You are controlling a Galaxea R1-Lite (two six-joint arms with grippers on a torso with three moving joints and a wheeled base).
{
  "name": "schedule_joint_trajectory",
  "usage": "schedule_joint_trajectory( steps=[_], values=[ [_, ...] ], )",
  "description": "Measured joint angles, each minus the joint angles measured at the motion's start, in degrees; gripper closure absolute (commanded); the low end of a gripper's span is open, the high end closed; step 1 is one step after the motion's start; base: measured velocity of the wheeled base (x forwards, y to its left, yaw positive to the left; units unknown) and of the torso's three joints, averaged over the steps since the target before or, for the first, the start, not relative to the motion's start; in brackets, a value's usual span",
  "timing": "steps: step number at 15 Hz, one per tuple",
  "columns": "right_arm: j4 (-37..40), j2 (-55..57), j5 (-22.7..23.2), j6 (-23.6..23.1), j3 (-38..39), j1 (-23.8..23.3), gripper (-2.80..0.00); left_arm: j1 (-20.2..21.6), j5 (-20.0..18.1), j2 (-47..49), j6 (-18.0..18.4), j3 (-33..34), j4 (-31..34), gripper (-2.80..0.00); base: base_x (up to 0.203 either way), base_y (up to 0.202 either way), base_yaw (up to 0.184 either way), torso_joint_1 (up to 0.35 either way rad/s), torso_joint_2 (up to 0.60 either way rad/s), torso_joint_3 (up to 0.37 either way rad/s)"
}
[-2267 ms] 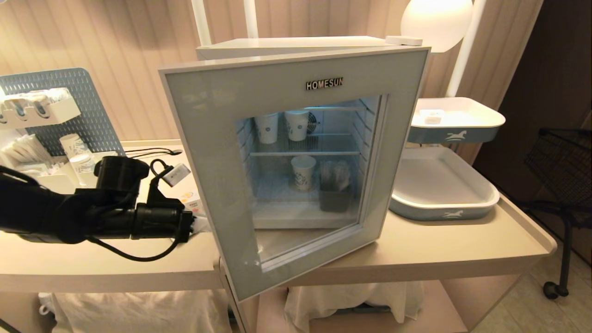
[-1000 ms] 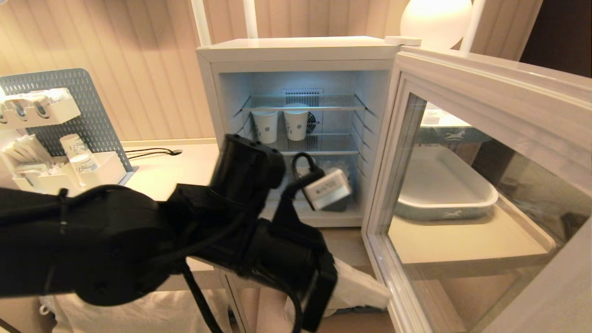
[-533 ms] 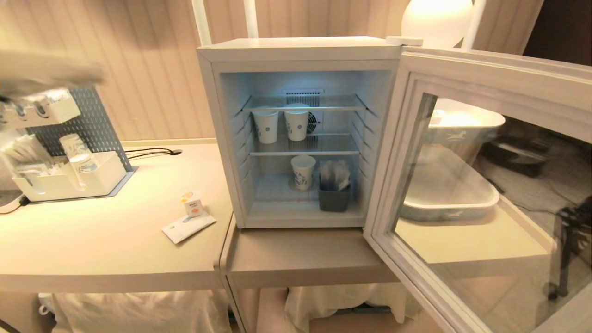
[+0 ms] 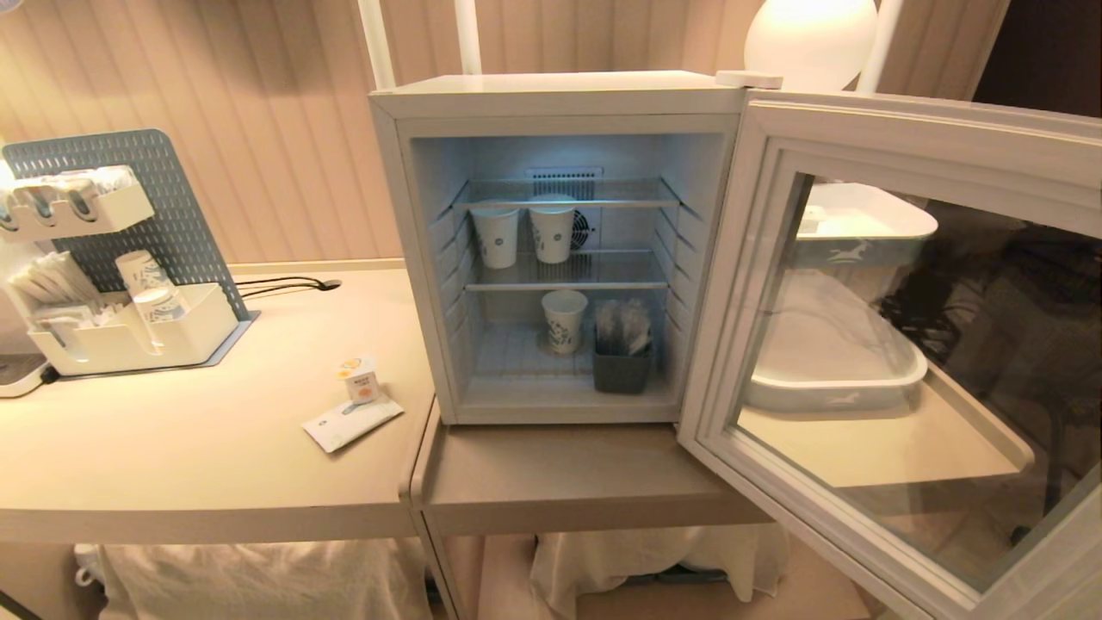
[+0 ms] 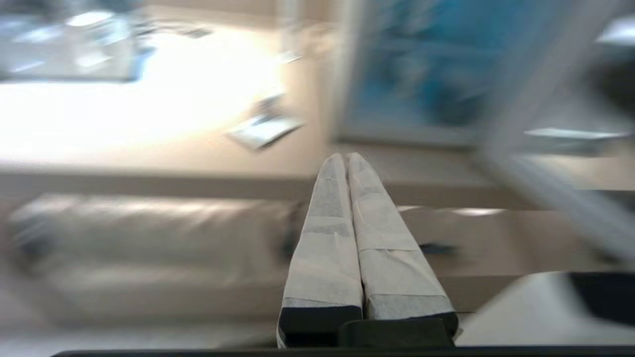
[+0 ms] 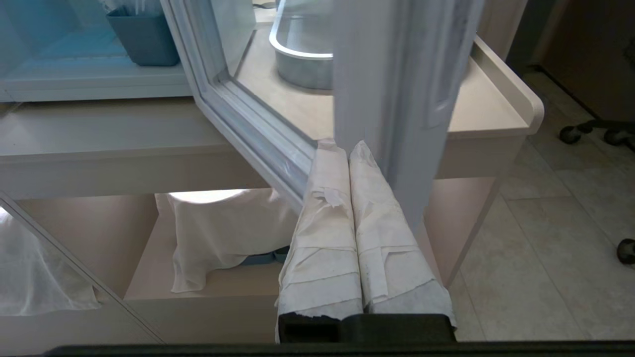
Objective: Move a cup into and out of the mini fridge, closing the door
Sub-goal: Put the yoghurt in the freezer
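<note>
You are looking at the mini fridge (image 4: 551, 103) sitting on the table (image 4: 198, 465) with the door (image 4: 895, 344) swung wide open to the robot's right, its glass pane standing out over the table's front edge. The cup (image 4: 359, 380) is standing upright on the table, just left of the fridge and outside it, touching the back edge of a flat white packet (image 4: 351, 422). Inside the fridge, two paper cups (image 4: 525, 232) are sitting on the middle wire shelf, and a third is standing on the floor of the fridge beside a small grey bin (image 4: 622, 370).

Neither arm is showing in the head view. The left tool (image 5: 346, 158) is hanging in front of the table edge with its wrapped fingers pressed together, gripping nothing; its view is blurred. The right tool (image 6: 342, 146) is sitting low by the bottom corner of the open door, its fingers likewise closed together and empty.
</note>
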Motion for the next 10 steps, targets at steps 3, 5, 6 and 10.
schedule_joint_trajectory(
  steps=[3,5,6,10],
  values=[
    [0.0,0.0,0.0,0.0,0.0,0.0,0.0,-0.1,8.7,-4.5,3.5,4.5,-2.4,0.0,0.0,0.0,0.0,0.0,0.0,0.0],
    [0.0,0.0,0.0,0.0,0.0,0.0,0.0,-2.9,9.4,-5.5,3.9,5.8,-2.5,0.0,0.0,0.0,0.0,0.0,0.0,0.0],
    [0.0,0.0,0.0,0.0,0.0,0.0,0.0,-3.3,10.6,-5.7,3.8,7.3,-1.1,0.0,0.0,0.0,0.0,0.0,0.0,0.0],
    [0.0,0.0,0.0,0.0,0.0,0.0,0.0,-9.3,14.9,-6.7,3.8,11.9,-6.6,0.0,0.0,0.0,0.0,0.0,0.0,0.0]
  ],
)
